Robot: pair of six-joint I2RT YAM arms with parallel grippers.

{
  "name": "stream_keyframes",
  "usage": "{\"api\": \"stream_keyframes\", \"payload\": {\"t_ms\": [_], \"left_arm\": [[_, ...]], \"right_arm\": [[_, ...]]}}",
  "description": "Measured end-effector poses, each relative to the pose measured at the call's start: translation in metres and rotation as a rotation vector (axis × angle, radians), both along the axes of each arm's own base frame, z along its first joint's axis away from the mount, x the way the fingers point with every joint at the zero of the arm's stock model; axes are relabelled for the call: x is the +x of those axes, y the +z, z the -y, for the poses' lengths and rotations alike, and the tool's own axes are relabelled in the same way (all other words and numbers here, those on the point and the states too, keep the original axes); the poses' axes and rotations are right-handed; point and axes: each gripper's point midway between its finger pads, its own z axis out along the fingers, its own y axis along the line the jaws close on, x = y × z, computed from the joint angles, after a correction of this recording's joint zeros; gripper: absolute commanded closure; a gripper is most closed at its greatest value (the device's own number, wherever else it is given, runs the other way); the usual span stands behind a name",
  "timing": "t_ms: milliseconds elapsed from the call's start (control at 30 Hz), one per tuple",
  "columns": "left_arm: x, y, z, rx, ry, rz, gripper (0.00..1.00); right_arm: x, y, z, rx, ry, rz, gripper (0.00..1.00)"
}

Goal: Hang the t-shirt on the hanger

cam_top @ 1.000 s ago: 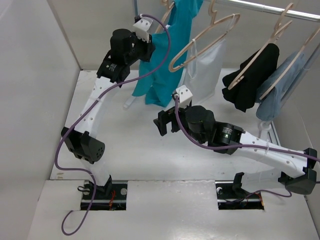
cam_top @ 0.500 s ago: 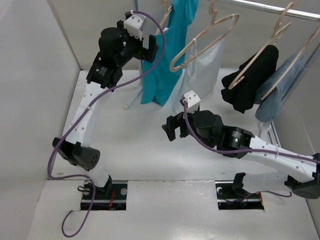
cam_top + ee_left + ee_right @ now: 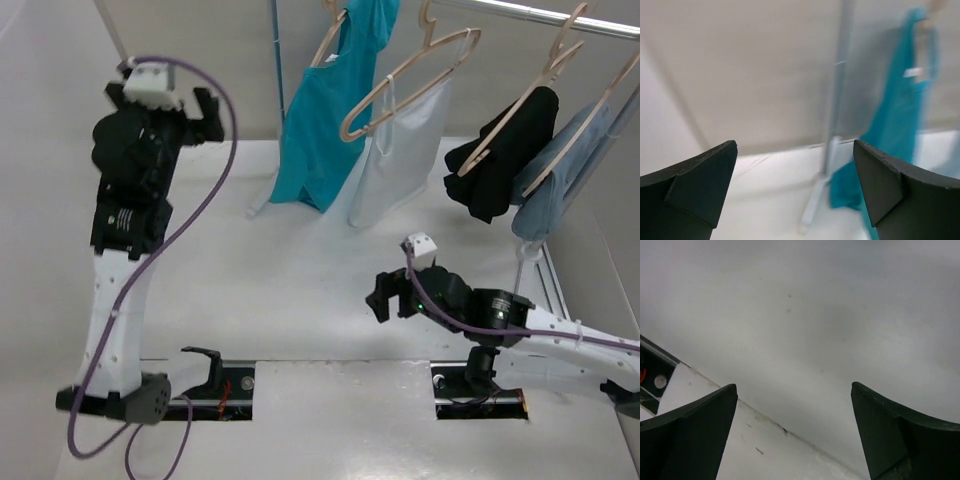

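Observation:
The teal t-shirt (image 3: 318, 130) hangs on a wooden hanger (image 3: 331, 38) from the rail at the back, with its hem just above the table. My left gripper (image 3: 205, 108) is raised at the left, well clear of the shirt, open and empty. In the left wrist view the t-shirt (image 3: 900, 130) is blurred at the right, beyond my left gripper (image 3: 794, 146). My right gripper (image 3: 384, 300) is low over the table near the front, open and empty. The right wrist view shows only bare table between the fingers of the right gripper (image 3: 792, 388).
A second wooden hanger (image 3: 412, 68) carries a white translucent garment (image 3: 398, 155). Farther right hang a black garment (image 3: 500, 155) and a light-blue denim one (image 3: 560, 185). The rack's pole (image 3: 277, 50) and foot (image 3: 258, 205) stand left of the t-shirt. Walls close the left side and the back.
My left gripper has opened, let go of the t-shirt and pulled back to the left. The shirt has swung back to hang straight. My right arm has withdrawn toward the near right.

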Motion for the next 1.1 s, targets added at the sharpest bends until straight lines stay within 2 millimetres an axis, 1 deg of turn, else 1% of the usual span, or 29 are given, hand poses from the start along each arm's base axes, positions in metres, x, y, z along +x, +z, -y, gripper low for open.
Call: {"api": "stream_keyframes", "payload": {"t_ms": [33,67,100,133,167,200,233,300,367,433,467,500,533,600,700,733,933,1100], "left_arm": [[-0.007,-0.01,-0.028,-0.018,0.083,-0.002,0.0],[-0.011,-0.029,-0.051,-0.029,0.157,-0.027,0.0],[-0.013,-0.053,-0.069,-0.036,0.22,-0.062,0.0],[-0.02,-0.081,-0.089,-0.045,0.286,-0.099,0.0],[-0.025,-0.114,-0.102,-0.047,0.338,-0.162,0.0],[-0.028,-0.148,-0.11,-0.047,0.375,-0.235,0.0],[-0.03,-0.178,-0.115,-0.046,0.402,-0.302,0.0],[-0.032,-0.235,-0.12,-0.045,0.442,-0.446,0.0],[-0.036,-0.289,-0.124,-0.037,0.471,-0.578,0.0],[-0.049,-0.326,-0.128,-0.03,0.494,-0.678,0.0],[-0.055,-0.336,-0.129,-0.03,0.503,-0.709,0.0],[-0.057,-0.341,-0.131,-0.034,0.51,-0.722,0.0],[-0.058,-0.341,-0.131,-0.04,0.511,-0.72,0.0],[-0.056,-0.334,-0.129,-0.055,0.496,-0.695,0.0],[-0.054,-0.327,-0.122,-0.078,0.46,-0.665,0.0],[-0.053,-0.325,-0.12,-0.082,0.451,-0.66,0.0],[-0.052,-0.324,-0.115,-0.098,0.422,-0.658,0.0],[-0.052,-0.325,-0.114,-0.102,0.413,-0.659,0.0]], "right_arm": [[-0.004,-0.011,0.011,0.018,-0.046,-0.031,0.0],[-0.008,-0.023,0.024,0.029,-0.092,-0.061,0.0],[-0.012,-0.031,0.036,0.055,-0.137,-0.089,0.0],[-0.017,-0.039,0.049,0.083,-0.185,-0.118,0.0],[-0.021,-0.045,0.062,0.114,-0.23,-0.139,0.0],[-0.025,-0.048,0.073,0.153,-0.266,-0.153,0.0],[-0.028,-0.05,0.082,0.198,-0.296,-0.167,0.0],[-0.033,-0.047,0.098,0.284,-0.342,-0.182,0.0],[-0.037,-0.043,0.11,0.355,-0.369,-0.19,0.0],[-0.041,-0.04,0.119,0.407,-0.383,-0.198,0.0],[-0.042,-0.04,0.122,0.423,-0.388,-0.2,0.0],[-0.043,-0.04,0.124,0.429,-0.389,-0.202,0.0],[-0.044,-0.041,0.125,0.428,-0.391,-0.204,0.0],[-0.044,-0.046,0.126,0.399,-0.396,-0.21,0.0],[-0.043,-0.055,0.124,0.319,-0.411,-0.225,0.0],[-0.042,-0.06,0.123,0.269,-0.421,-0.231,0.0],[-0.038,-0.074,0.119,0.111,-0.449,-0.252,0.0],[-0.035,-0.079,0.116,0.053,-0.459,-0.253,0.0]]}}
